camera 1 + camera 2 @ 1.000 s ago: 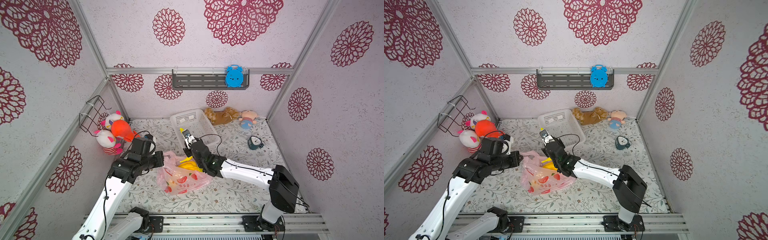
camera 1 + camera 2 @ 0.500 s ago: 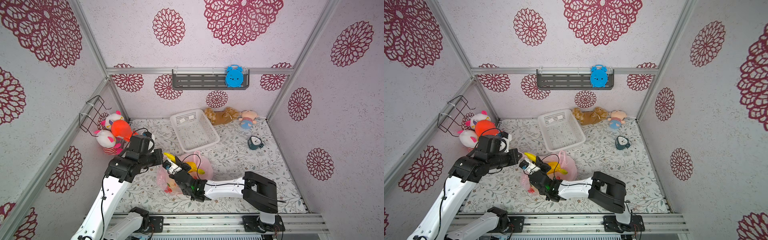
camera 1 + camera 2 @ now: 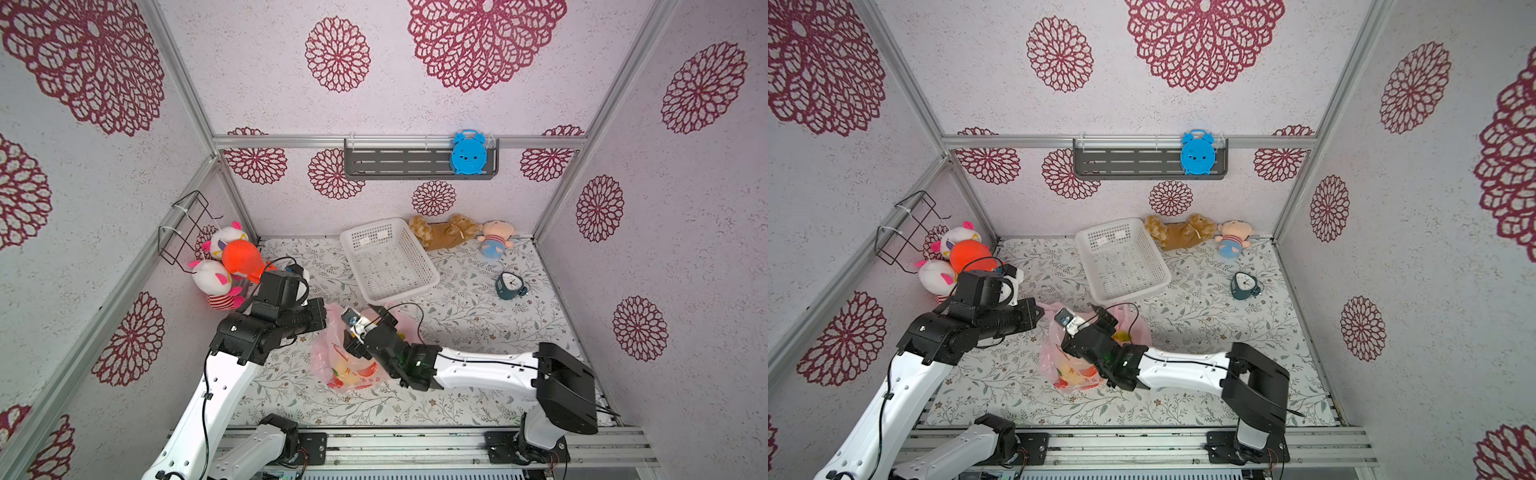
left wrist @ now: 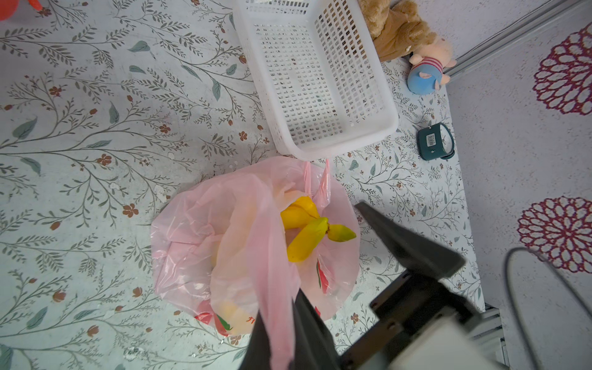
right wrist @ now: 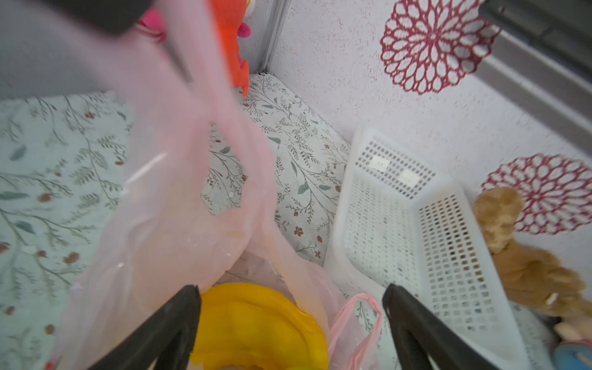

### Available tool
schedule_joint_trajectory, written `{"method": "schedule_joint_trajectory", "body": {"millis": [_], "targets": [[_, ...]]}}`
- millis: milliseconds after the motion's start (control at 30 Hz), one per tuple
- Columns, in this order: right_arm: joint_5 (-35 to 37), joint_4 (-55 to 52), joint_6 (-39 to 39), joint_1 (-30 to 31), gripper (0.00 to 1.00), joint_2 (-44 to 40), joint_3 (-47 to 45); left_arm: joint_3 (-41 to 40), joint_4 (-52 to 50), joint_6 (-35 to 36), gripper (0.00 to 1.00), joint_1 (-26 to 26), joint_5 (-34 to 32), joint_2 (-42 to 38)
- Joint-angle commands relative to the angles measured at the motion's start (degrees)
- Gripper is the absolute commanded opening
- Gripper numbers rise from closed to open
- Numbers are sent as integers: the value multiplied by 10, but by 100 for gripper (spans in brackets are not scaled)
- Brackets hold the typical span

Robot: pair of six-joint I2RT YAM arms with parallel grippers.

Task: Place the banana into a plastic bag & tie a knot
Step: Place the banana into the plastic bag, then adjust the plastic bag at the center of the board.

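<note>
The pink plastic bag [image 3: 332, 359] [image 3: 1054, 359] lies mouth-up on the floral table, just in front of the basket. The yellow banana [image 4: 307, 234] [image 5: 256, 320] rests inside the bag's open mouth. My left gripper [image 4: 282, 333] [image 3: 325, 320] is shut on one pink handle strip [image 4: 272, 256] and holds it up at the bag's left side. My right gripper [image 5: 291, 304] [image 3: 360, 330] hovers open over the bag mouth, its fingers either side of the banana without touching it. The other handle loop [image 5: 355, 320] lies free. A knot is not in view.
A white mesh basket [image 3: 390, 262] stands just behind the bag. A dark alarm clock [image 3: 510, 286] sits to the right. Plush toys lie at the back wall [image 3: 444, 230] and against the left wall [image 3: 232, 266], under a wire rack [image 3: 183, 228].
The right gripper, shut on the banana a second ago, swung over the bag and has opened. The banana now lies in the bag. The left gripper has kept its hold on the handle.
</note>
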Motion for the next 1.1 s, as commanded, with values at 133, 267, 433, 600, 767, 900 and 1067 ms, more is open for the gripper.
{"method": "schedule_joint_trajectory", "body": {"millis": [133,267,433,600,767,900,1067], "targets": [[-226,-212,186,-162,97,-46,62,6,-5,-1,0,-4,-1,-6],[-319,-242,250,-245,90,-6,61,5,-5,-1,0,-4,-3,-6],[-438,-172,286,-309,78,41,24,-1,-3,-2,0,-3,-3,-6],[-480,-143,287,-325,66,123,51,-8,2,-4,0,-3,0,-4],[-532,-99,301,-325,57,175,70,-14,3,-7,0,-4,-1,-10],[-535,-80,309,-324,54,177,67,-15,4,-7,0,-3,-2,-9],[-512,-62,308,-323,29,142,42,-17,5,-6,0,-4,-3,-7]]}}
